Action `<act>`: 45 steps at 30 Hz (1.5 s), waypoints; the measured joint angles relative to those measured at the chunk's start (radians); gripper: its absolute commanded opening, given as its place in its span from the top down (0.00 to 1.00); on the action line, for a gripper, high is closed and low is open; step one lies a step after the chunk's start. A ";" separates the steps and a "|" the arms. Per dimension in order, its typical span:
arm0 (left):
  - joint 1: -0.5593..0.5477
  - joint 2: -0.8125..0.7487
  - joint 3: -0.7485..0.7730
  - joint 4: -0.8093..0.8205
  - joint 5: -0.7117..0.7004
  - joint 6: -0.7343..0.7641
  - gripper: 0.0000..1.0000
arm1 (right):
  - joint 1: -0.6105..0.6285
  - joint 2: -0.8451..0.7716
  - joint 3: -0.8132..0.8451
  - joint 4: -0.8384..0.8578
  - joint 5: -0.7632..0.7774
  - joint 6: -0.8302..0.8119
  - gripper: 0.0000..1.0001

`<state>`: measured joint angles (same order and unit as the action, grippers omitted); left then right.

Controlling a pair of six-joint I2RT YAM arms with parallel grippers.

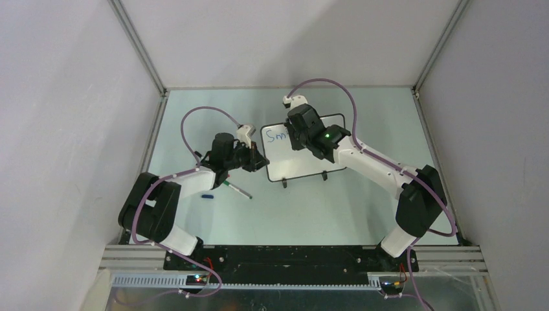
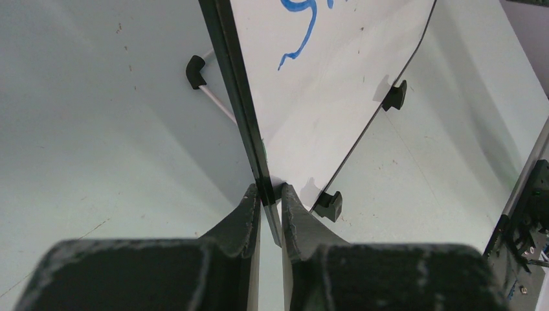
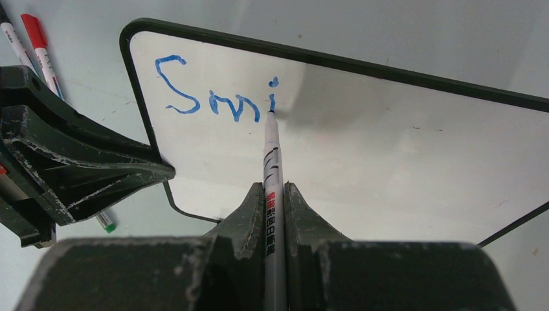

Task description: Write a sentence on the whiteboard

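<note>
Right gripper [image 3: 274,193]: I am clamping a marker [image 3: 270,152], tip on the whiteboard [image 3: 401,168] at the sentence [image 3: 207,100], "Smi", upper left of frame. Blank board is lying rightward of the tip; left gripper [image 2: 267,194] is pinching its edge.

We see a pale mint-green matte tabletop [image 1: 362,207] enclosed by plain grey-white walls: the nine o'clock panel [image 1: 65,97], the twelve o'clock panel [image 1: 285,39] and the three o'clock panel [image 1: 498,97]. Slim silver aluminium struts [image 1: 138,45] rise at the eleven and one o'clock corners. The light is soft and even, with faint shadows.
</note>
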<state>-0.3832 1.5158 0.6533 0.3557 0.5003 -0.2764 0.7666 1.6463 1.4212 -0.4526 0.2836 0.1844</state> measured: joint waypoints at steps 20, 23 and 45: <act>-0.003 -0.007 0.002 -0.011 -0.001 0.008 1.00 | 0.008 -0.045 -0.024 0.003 0.008 0.005 1.00; -0.003 -0.008 0.002 -0.011 -0.001 0.008 1.00 | 0.002 -0.057 -0.024 0.016 0.008 0.005 1.00; -0.006 -0.008 0.002 -0.011 -0.002 0.008 1.00 | -0.036 -0.043 0.018 0.017 0.006 -0.002 1.00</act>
<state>-0.3889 1.5074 0.6552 0.3443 0.4988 -0.2680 0.7303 1.6028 1.4395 -0.4358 0.2901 0.1829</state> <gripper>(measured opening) 0.148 0.139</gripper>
